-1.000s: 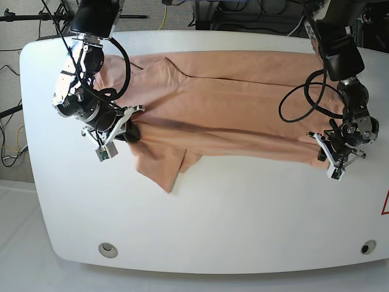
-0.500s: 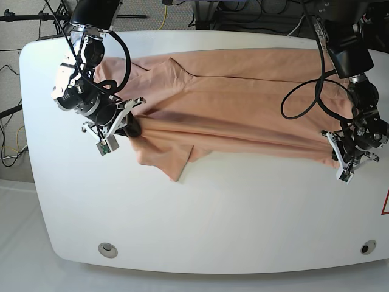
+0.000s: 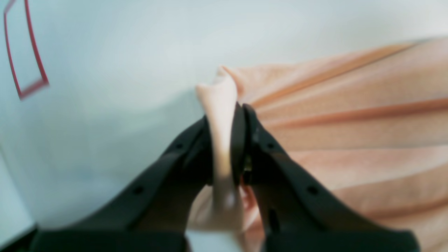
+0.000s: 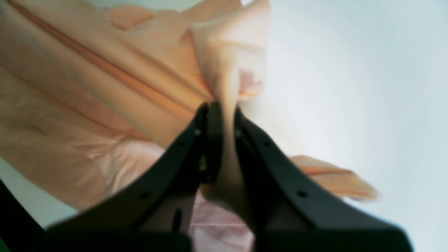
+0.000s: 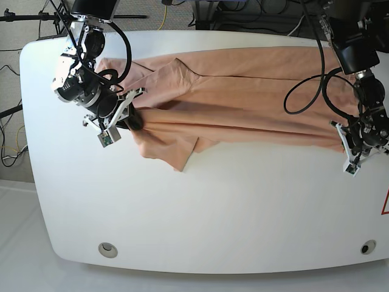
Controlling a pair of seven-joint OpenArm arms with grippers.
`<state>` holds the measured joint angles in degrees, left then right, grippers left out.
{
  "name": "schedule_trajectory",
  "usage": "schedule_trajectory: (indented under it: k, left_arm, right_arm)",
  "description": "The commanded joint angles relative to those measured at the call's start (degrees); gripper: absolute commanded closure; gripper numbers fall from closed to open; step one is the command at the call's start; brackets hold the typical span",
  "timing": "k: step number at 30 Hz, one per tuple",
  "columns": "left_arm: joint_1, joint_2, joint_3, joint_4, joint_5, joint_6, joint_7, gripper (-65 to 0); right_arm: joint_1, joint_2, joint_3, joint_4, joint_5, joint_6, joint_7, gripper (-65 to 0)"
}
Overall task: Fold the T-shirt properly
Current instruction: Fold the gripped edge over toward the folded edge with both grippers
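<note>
Both claws, left point(image 5: 351, 152) and right point(image 5: 124, 115), are pinching the T-shirt point(image 5: 243, 97), now stretching it tauter across the tabletop point(image 5: 231, 213); fold progressing.

White table point(image 5: 200, 207); peach T-shirt point(image 5: 243, 103) spread across it

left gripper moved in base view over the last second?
Yes. The left gripper, shut on the T-shirt, has shifted toward the table's right edge, nearer the red mark, pulling the fabric taut.
</note>
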<state>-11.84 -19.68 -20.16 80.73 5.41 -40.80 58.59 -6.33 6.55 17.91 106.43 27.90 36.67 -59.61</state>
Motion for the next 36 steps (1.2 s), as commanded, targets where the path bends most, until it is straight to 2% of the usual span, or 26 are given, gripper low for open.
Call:
schedule_trajectory:
  k: [1,11,17,24,30,36]
  left_arm:
    - [-1.22,-1.64,1.31,2.13,1.76,0.80,1.59,-3.0]
    - [3.88,-1.81,3.24,6.44,1.76,0.80,9.50,-3.0]
    - [6.96,-1.81,5.70,10.04,1.76,0.80,11.79,-3.0]
    - [10.21,-1.81,5.79,11.45,2.02,0.80,11.87,-3.0]
    - [11.18,-1.72,6.05,11.45,9.14,0.80,11.87,-3.0]
    - [12.14,-1.46,7.11,11.45,13.71,0.80,11.87,-3.0]
  right_arm:
    - [-0.40,0.88,0.42,1.92,-0.43,-0.14,0.76,0.0]
    - [-3.65,0.88,0.42,2.01,-0.43,-0.14,0.76,0.0]
    - [-5.32,0.88,0.42,2.01,-0.43,-0.14,0.76,0.0]
    - [-7.69,0.88,0.42,2.01,-0.52,-0.14,0.76,0.0]
    - [-9.19,0.97,0.42,1.66,-0.87,-0.14,0.76,0.0]
    - [-10.16,1.67,0.42,1.30,-0.87,-0.23,0.76,0.0]
